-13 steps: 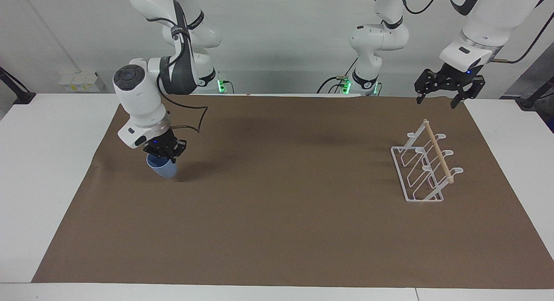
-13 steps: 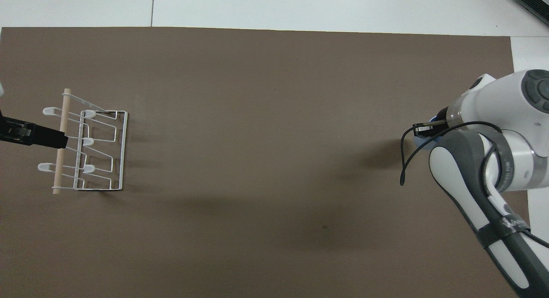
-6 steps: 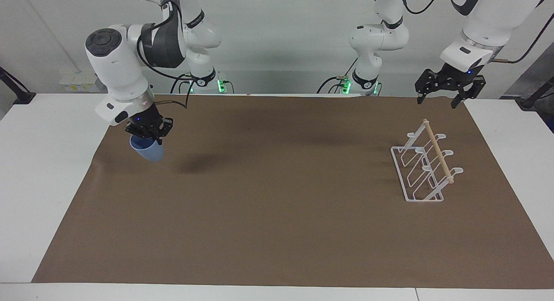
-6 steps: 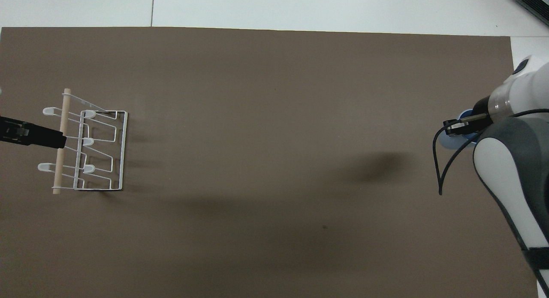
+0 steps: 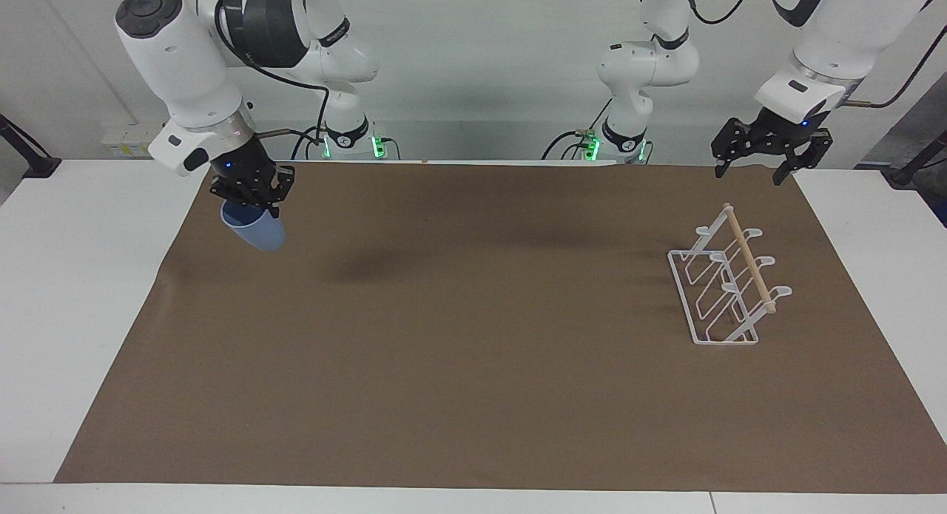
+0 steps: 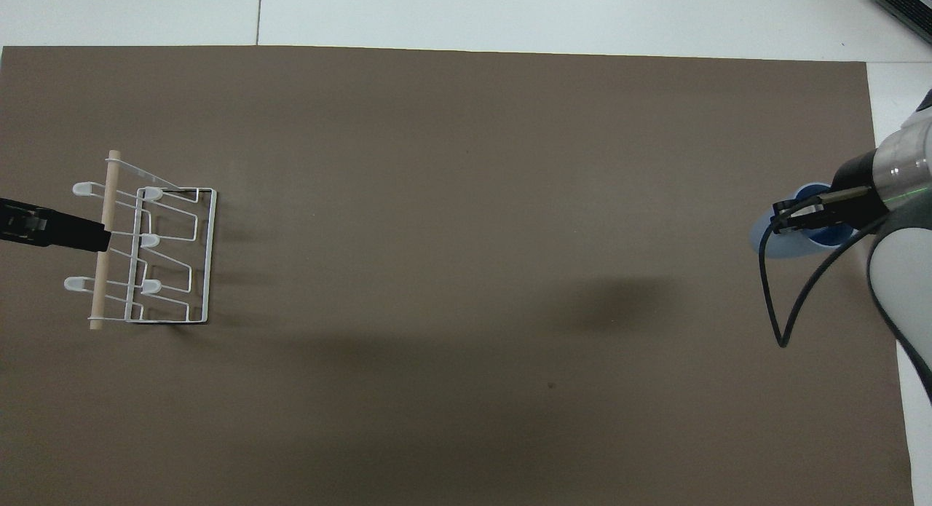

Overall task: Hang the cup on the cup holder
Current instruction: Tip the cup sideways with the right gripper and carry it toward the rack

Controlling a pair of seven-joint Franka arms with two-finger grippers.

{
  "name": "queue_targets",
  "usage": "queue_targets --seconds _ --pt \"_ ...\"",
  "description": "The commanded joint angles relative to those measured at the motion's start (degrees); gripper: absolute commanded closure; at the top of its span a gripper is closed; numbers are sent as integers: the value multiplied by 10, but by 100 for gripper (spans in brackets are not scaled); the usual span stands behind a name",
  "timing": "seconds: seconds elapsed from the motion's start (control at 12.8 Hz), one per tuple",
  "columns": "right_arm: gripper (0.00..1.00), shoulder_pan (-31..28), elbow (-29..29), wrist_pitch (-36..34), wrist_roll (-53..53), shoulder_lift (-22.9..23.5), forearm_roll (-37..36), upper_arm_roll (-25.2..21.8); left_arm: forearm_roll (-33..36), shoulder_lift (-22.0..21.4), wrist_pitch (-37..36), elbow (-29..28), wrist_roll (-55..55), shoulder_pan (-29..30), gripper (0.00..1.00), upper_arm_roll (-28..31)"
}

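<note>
Blue cup (image 5: 255, 229) aloft in right claw (image 5: 248, 203), brown mat's (image 5: 473, 396) edge

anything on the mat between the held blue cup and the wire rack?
Nothing: only bare brown mat lies between the light-blue plastic cup in the right gripper and the white wire rack, in both views.

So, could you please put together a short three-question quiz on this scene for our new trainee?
1. True or false: the cup rests on the brown mat.
2. Which claw holds the cup? A) left claw B) right claw
3. Fill in: the cup holder stands toward the ____ arm's end of the table.

Key:
1. False; it hangs in the air, tilted.
2. B; the left claw waits open, up over the mat's edge near the cup holder.
3. Left.
</note>
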Motion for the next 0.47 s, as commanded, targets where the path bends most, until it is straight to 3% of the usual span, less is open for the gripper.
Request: queue_targets --seconds 0.0,0.16,0.39 --pt "100 -9 19 -19 -19 2 77 -1 2 -13 9 -14 2 1 0 1" --pt "100 -12 19 -14 -19 -1 167 -7 2 -12 14 -13 1 1 0 1" --pt "100 -2 16 14 -12 -2 221 -1 2 -12 22 -13 1 1 0 0"
